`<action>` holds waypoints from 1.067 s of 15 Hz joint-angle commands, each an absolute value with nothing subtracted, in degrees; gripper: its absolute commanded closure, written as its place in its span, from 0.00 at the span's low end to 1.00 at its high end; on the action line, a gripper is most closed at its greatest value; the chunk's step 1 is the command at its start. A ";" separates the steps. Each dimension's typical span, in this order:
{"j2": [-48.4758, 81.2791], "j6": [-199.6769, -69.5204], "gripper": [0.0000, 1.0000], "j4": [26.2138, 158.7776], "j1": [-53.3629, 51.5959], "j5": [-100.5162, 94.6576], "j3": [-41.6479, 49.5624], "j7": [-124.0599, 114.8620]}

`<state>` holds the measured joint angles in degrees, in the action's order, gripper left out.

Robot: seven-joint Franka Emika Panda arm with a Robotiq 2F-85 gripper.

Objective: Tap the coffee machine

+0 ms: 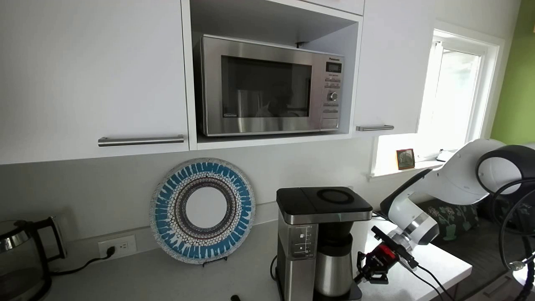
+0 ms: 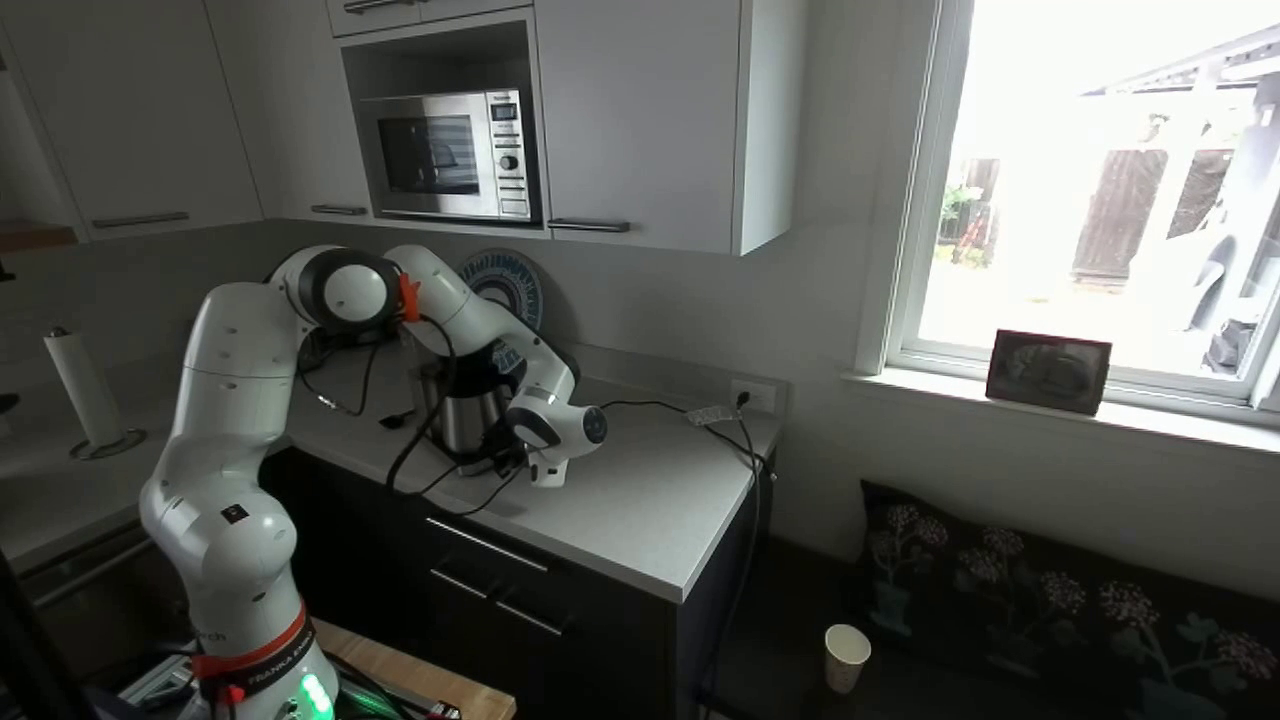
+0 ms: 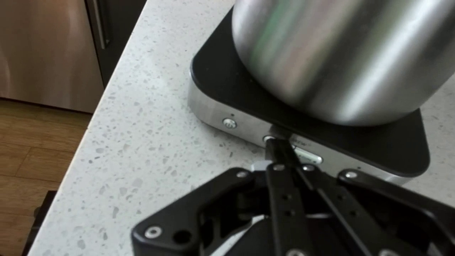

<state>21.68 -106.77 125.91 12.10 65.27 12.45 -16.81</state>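
On the worktop (image 1: 138,280), at 5 o'clock in an exterior view, stands the coffee machine (image 1: 301,240), its base (image 3: 252,97) bearing the carafe (image 1: 335,267). In the wrist view the tool (image 3: 280,142) is pressed together at the base's front, contact unclear; at its 10 o'clock, the power button (image 3: 229,123).

coffee machine (image 1: 307,240) on speckled counter (image 3: 142,142)

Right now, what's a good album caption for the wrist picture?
Shut gripper at the buttons of the coffee machine, near its shiny steel carafe.
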 commanded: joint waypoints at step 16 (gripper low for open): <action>10.98 -115.24 0.00 128.96 11.75 48.09 15.46 -16.76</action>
